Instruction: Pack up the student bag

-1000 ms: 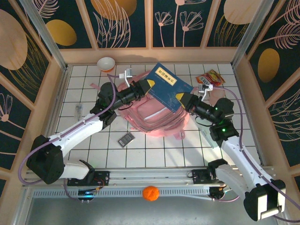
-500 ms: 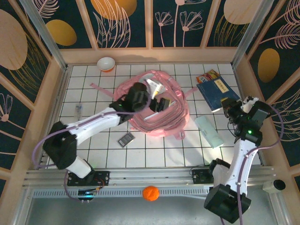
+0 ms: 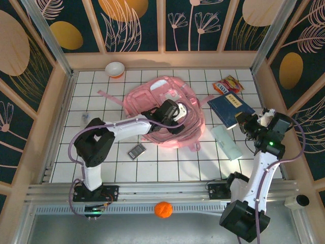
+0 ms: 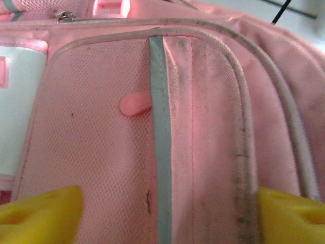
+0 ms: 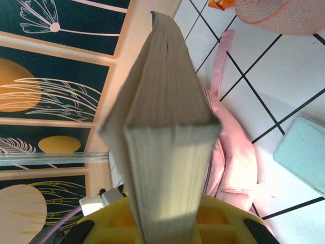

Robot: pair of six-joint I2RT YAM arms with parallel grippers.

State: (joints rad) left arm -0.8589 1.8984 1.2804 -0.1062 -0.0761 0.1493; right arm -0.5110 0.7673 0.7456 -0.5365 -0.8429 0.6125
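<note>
The left gripper (image 4: 167, 218) stands wide open. Its yellow fingertips (image 4: 40, 213) sit far apart at either side of the wrist view, with nothing clasped between them. They hover close over the mesh front pocket of the bag (image 4: 203, 127); whether they touch the fabric I cannot tell. From above, the left gripper (image 3: 175, 113) is over the bag's middle. Its arm is folded sharply at the elbow near its base, and the forearm runs right across the tiles.

The right gripper (image 3: 242, 121) is clamped on a blue book (image 3: 228, 104) at its near corner. In the wrist view the book (image 5: 162, 127) stands edge-on, its page block pinched between the yellow fingers (image 5: 223, 223). The right arm rises from its base, then bends left at the wrist toward the book.

The bag (image 3: 152, 96) lies flat on the tiled table (image 3: 101, 162), at its centre and toward the far wall, just left of the book.
</note>
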